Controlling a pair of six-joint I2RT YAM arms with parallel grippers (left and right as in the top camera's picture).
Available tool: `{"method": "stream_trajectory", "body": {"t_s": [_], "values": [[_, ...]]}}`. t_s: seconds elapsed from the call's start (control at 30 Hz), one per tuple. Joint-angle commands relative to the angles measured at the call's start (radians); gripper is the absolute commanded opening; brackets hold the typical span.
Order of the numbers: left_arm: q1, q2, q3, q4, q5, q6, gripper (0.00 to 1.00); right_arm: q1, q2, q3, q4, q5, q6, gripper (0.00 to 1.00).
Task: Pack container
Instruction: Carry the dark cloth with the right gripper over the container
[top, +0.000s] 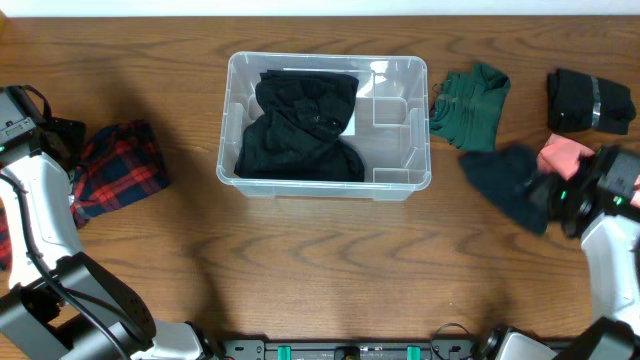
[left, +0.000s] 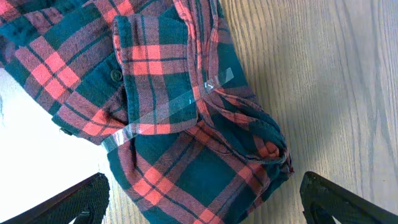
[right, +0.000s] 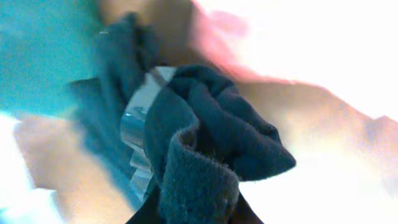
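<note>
though blurred, right jaws seemingly pinch dark cloth (right: 205, 143).

Black clothing (top: 300, 130) crowds the container (top: 325, 190) at left (right compartments lie open); table (top: 320, 270) in front bare.

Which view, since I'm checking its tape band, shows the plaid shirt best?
Left wrist: the plaid shirt fills the frame, clear tape band visible. Overhead shows it small, far left; right wrist misses it.
</note>
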Motion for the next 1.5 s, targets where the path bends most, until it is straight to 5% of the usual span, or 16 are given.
{"method": "stream_trajectory", "body": {"t_s": [0.0, 0.5, 0.9, 1.47], "values": [[0.005, 0.008, 0.000, 0.000, -0.016, -0.001, 0.98, 0.078, -0.033, 0.152, 0.008, -0.096, -0.059, 0.01], [0.005, 0.008, 0.000, 0.000, -0.016, -0.001, 0.98, 0.610, 0.030, 0.409, 0.254, 0.035, -0.145, 0.01], [0.005, 0.008, 0.000, 0.000, -0.016, -0.001, 0.98, 0.788, 0.294, 0.410, 0.357, -0.003, -0.200, 0.01], [0.005, 0.008, 0.000, 0.000, -0.016, -0.001, 0.98, 0.946, 0.301, 0.410, 0.277, 0.671, 0.324, 0.01]]}}
